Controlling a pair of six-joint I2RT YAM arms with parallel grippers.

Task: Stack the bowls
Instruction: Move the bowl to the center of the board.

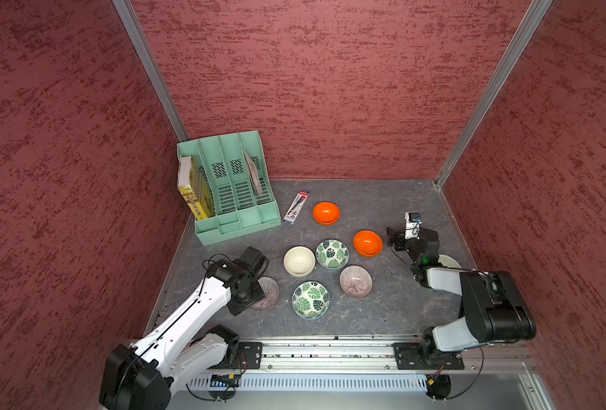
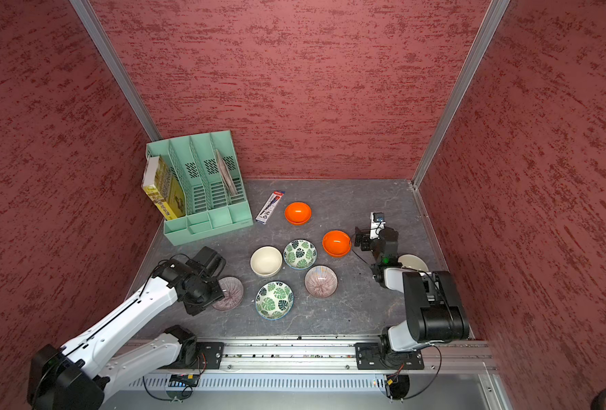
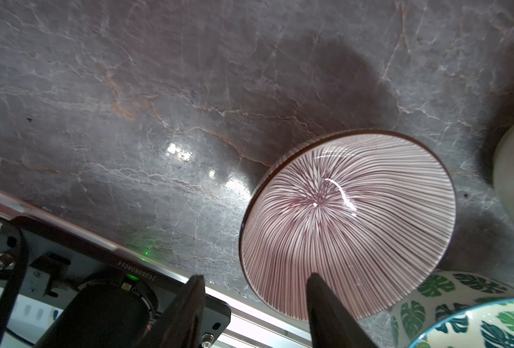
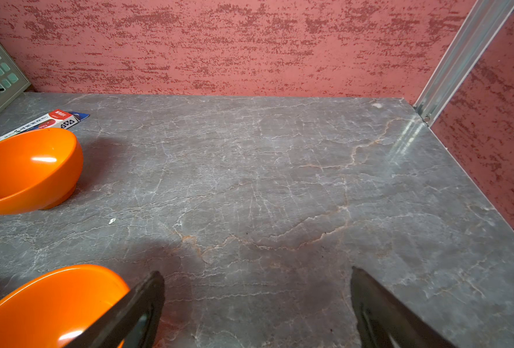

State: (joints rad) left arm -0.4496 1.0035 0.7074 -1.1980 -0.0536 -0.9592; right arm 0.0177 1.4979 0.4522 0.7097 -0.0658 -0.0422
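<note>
A: Right, what's hidden?

B: One cream bowl point(image 2: 415, 262) is mostly under the right arm, with only a sliver of rim showing in both top views. The left wrist covers half of the striped bowl point(image 1: 269, 293) at the near-left of the table point(image 1: 383, 312). The left wrist view cuts off the near leaf bowl point(image 3: 460, 289) and the second cream bowl point(image 1: 299, 261).

A: Pincers?

B: The left gripper point(image 3: 254, 275) is part-way open and straddles the striped bowl's rim. One finger point(image 3: 319, 295) is inside over the stripes. The other is outside, clear of the wall, so nothing is clamped, and the bowl sits on the table. The right gripper point(image 4: 257, 271) is spread wide with nothing between the jaws, over bare table just beside the near orange bowl point(image 1: 367, 243). Can't tell if a finger touches it.

A: Other bowls?

B: Each sits alone. The far orange bowl point(image 1: 326, 213) is near the pen packet point(image 1: 296, 207). The far leaf bowl point(image 1: 332, 253) is just beside the second cream bowl. The second striped bowl point(image 1: 356, 281) is between the near leaf bowl and the near orange bowl.

A: Writing?

B: The pen packet has a red label, with print too small to read. Same for the yellow box point(image 1: 193, 191) in the green file rack point(image 1: 230, 191). A white code point(image 3: 137, 268) on the black bracket reads upside down.
</note>
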